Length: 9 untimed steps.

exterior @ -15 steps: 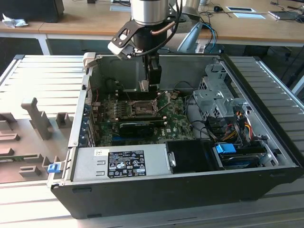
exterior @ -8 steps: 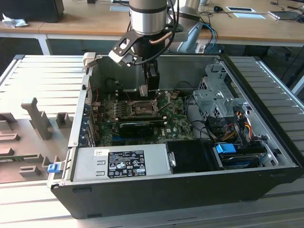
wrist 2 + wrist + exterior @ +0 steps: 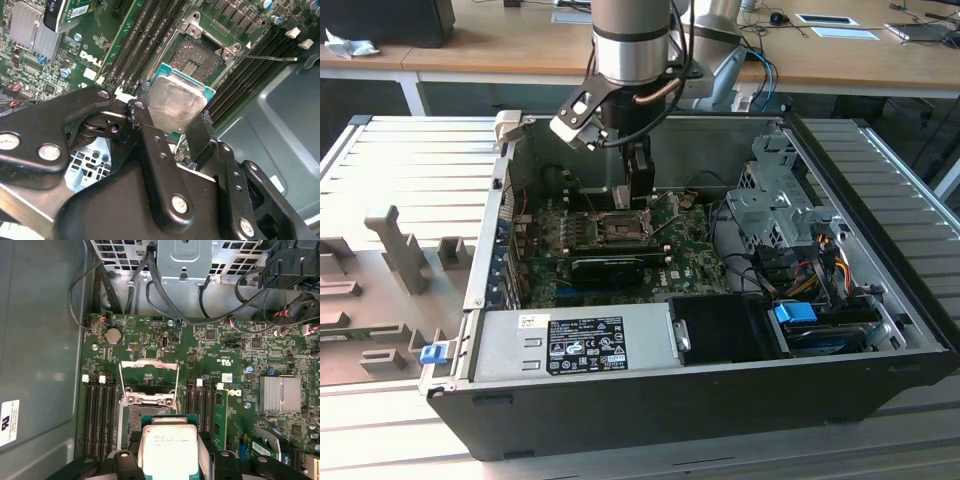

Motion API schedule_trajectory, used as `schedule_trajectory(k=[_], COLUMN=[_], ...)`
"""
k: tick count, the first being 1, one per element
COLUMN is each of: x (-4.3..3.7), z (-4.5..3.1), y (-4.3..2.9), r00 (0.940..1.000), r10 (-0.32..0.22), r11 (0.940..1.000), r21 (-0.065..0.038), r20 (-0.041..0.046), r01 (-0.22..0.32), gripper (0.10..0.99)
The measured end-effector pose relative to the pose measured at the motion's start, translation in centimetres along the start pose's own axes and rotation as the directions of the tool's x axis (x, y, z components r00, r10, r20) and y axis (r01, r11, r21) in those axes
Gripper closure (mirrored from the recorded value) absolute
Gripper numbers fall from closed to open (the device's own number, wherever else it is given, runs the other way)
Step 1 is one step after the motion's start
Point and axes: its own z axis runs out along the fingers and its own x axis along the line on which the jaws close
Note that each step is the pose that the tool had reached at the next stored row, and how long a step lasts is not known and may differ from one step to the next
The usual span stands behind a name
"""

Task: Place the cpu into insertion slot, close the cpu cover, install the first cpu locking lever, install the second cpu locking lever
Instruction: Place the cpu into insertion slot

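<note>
The black end effector (image 3: 173, 114) grips the flat silver-topped square cpu (image 3: 167, 447) near the dark grey-rimmed insertion slot (image 3: 197, 56) — tilt or offset could bend its contacts.

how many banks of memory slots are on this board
2: one bank beside the insertion slot, the other bank on its opposite side; the cpu may hide more.

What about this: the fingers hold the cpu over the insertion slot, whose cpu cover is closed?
No: the cpu cover stands open, leaving the insertion slot bare, as the first wrist view shows. The fingers do hold the cpu.
</note>
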Motion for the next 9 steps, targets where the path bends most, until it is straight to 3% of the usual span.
schedule_trajectory(k=[9], x=[0.32], z=[1.78], y=[-0.14], r00=[0.9998], r10=[0.022], r11=[0.9998], r21=[0.000], r20=[0.0029], r01=[-0.022], gripper=[0.557])
